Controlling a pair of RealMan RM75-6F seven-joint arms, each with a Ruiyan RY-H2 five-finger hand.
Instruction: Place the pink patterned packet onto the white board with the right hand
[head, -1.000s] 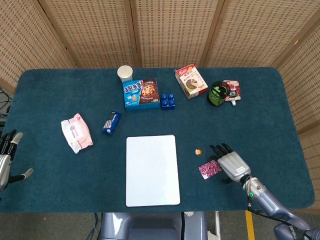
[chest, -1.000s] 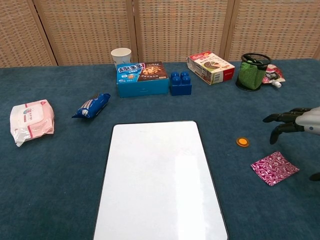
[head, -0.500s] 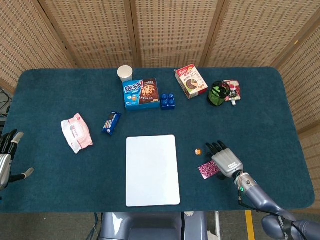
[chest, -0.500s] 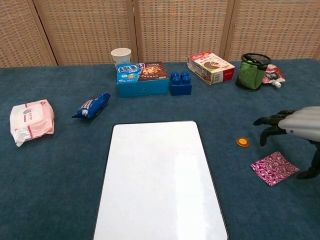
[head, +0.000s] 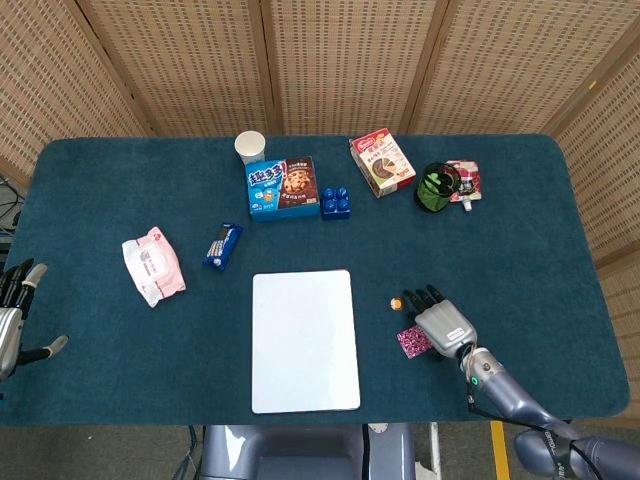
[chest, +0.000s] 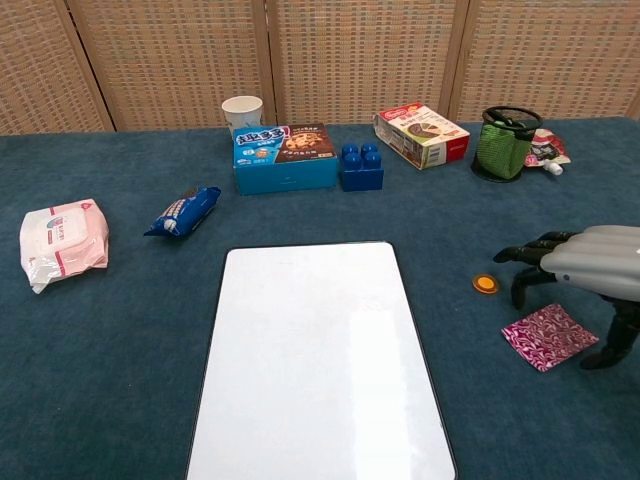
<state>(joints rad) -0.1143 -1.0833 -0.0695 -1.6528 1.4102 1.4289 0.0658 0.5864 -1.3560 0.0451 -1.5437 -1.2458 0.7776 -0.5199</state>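
The pink patterned packet (chest: 549, 336) lies flat on the blue cloth to the right of the white board (chest: 320, 360). In the head view the packet (head: 410, 341) shows only partly, under my right hand (head: 440, 322). My right hand (chest: 577, 268) hovers just over the packet with its fingers spread and curved downward, the thumb (chest: 603, 352) reaching down beside the packet's right edge. It holds nothing. My left hand (head: 14, 318) stays at the far left table edge, fingers apart and empty.
A small orange disc (chest: 486, 284) lies just left of my right hand. A pink wipes pack (chest: 62, 240), blue snack bar (chest: 184, 210), blue cookie box (chest: 285, 156), blue brick (chest: 361, 166), paper cup (chest: 242, 110), red box (chest: 420, 135) and green cup (chest: 503, 144) stand further back.
My right hand has moved left and toward the board, coming over the pink packet and covering more of it in the head view. The left hand has not moved.
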